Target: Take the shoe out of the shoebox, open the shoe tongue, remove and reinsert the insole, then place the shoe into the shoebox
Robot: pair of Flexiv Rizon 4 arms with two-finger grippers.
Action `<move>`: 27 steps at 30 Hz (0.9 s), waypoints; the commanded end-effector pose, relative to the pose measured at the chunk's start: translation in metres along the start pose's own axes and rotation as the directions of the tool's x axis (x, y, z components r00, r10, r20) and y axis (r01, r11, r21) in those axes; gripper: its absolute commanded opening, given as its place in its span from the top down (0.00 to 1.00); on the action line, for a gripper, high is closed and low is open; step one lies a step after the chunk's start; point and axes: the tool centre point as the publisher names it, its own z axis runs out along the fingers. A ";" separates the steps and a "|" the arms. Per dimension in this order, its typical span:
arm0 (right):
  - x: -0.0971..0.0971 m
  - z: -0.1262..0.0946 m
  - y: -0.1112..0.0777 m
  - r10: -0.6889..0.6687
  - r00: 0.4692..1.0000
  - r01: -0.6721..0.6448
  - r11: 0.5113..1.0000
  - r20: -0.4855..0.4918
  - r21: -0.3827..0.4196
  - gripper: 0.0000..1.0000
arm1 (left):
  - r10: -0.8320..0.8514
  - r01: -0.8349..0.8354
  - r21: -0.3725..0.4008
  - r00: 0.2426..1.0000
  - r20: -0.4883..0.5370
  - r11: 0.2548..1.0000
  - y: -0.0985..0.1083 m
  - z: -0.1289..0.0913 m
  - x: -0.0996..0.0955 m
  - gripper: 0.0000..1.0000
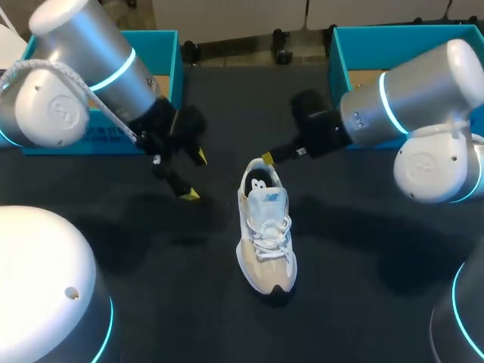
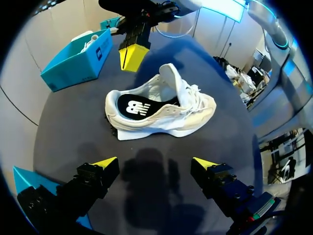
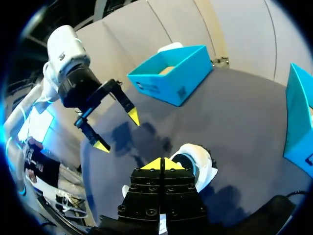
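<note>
- left jaws: spread wide, empty, above the bench, left of the sneaker
- right jaws: closed tip to tip, empty, just beside its far heel
- sneaker: upright mid-bench, toe near, tongue raised, dark insole inside
- teal shoeboxes: far left, far right

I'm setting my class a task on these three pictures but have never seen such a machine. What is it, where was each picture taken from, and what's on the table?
A two-armed robot. One picture looks down from above; the other two come from cameras on the wrists. On the dark table lies a white shoe, with a left shoebox and a right shoebox, both blue, behind it. The left arm's fingers stand open; the right arm's fingers are shut by the heel. Neither holds anything.
</note>
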 end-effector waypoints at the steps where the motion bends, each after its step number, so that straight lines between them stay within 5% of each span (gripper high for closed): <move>1: 0.010 0.004 -0.004 0.032 0.992 -0.030 0.999 0.123 -0.016 1.00 | 0.014 -0.014 0.010 1.000 -0.014 1.000 0.006 -0.018 0.002 0.00; 8: 0.015 0.004 -0.005 0.101 0.967 -0.105 0.994 0.233 0.006 1.00 | -0.021 0.022 0.034 0.999 -0.050 0.999 0.009 -0.038 -0.005 0.00; 27: 0.011 0.009 -0.013 0.172 0.901 -0.223 0.971 0.398 0.085 1.00 | 0.015 -0.017 0.054 0.999 0.049 0.998 0.000 -0.082 0.007 0.00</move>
